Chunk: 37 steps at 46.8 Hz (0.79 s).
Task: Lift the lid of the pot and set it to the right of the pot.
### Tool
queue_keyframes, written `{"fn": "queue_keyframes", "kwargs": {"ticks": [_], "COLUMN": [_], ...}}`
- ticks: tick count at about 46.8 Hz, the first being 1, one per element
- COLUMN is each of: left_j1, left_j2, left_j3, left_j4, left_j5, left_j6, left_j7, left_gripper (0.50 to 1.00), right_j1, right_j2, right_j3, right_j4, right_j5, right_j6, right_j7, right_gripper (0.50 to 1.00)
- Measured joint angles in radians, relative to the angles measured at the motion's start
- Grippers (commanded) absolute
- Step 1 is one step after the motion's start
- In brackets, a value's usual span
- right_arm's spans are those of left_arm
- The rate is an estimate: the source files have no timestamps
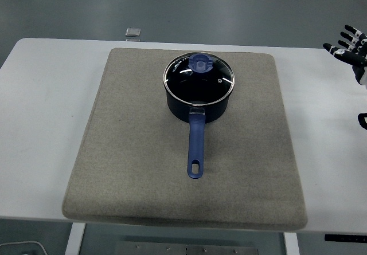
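A dark blue pot [198, 107] stands on the far middle of a grey mat [132, 152], its long blue handle [196, 146] pointing toward the near edge. A glass lid [199, 78] with a blue knob [201, 63] sits on the pot. My right hand [348, 44] hovers at the picture's right edge, well to the right of the pot, with its fingers spread and holding nothing. The left arm does not show.
The mat lies on a white table [40, 123]. A small grey square object [133, 32] sits at the table's far edge, left of the pot. Bare mat lies to the right of the pot.
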Motion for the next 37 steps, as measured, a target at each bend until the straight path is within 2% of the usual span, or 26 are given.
{"fn": "queue_keyframes", "kwargs": {"ticks": [37], "left_j1": [0.004], "left_j2": [0.0], "left_j3": [0.001], "left_j4": [0.01], "left_j5": [0.0], "left_j6": [0.0], "left_j7": [-0.002], "left_gripper": [1.0], "right_j1": [0.004], "right_j2": [0.001], "right_j3": [0.003], "right_j4": [0.0], "right_j5": [0.002], "right_j6": [-0.005], "right_j7": [0.002], "right_gripper": [0.921]}}
